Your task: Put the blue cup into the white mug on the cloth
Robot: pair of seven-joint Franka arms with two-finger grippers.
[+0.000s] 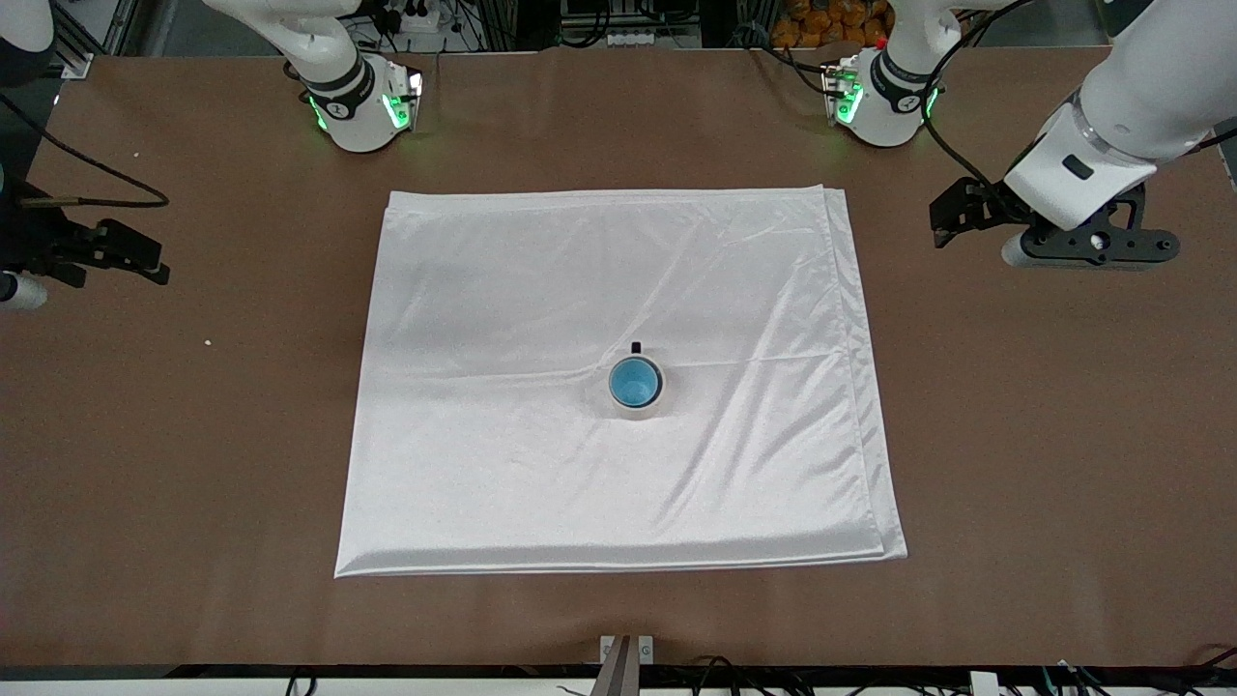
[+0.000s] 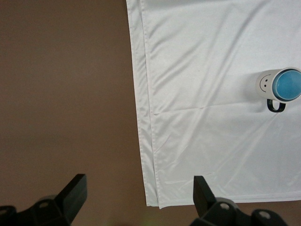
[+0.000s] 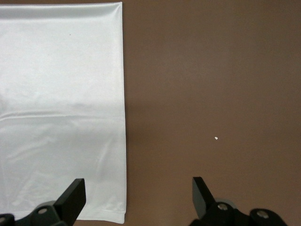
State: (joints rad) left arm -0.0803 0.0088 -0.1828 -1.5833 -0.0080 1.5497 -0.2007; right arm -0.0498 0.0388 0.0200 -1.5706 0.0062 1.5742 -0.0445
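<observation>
1. Left hand (image 2: 138, 200): fingers spread wide, nothing between them. It hangs over bare tabletop (image 1: 1063, 435) at the left arm's end, just off the cloth's edge; in the front view it shows at (image 1: 966, 217).
2. Right hand (image 3: 136, 200): fingers likewise spread wide, holding nothing. It hangs over bare tabletop at the right arm's end, well apart from the cloth's edge in the front view (image 1: 97, 251). Its wrist view shows one finger over the cloth's corner area and the other over brown surface.
3. Cloth (image 1: 541, 319): shiny white, folded double, creased, lying flat in the middle of the tabletop. Doubled edge visible along the side toward the left arm's end.
4. White mug (image 1: 638, 408): upright on the cloth, a little toward the left arm's end and nearer the front camera than the cloth's middle. Black handle points toward the robots' bases. Left wrist view shows dark dots and a curved line on its side (image 2: 264, 84).
5. Blue cup (image 1: 635, 382): seated inside the white mug, upright, bright blue inside facing up; rim roughly level with the mug's rim.
6. Small white speck (image 1: 207, 341) on the tabletop between the right hand and the cloth; also seen in the right wrist view.
</observation>
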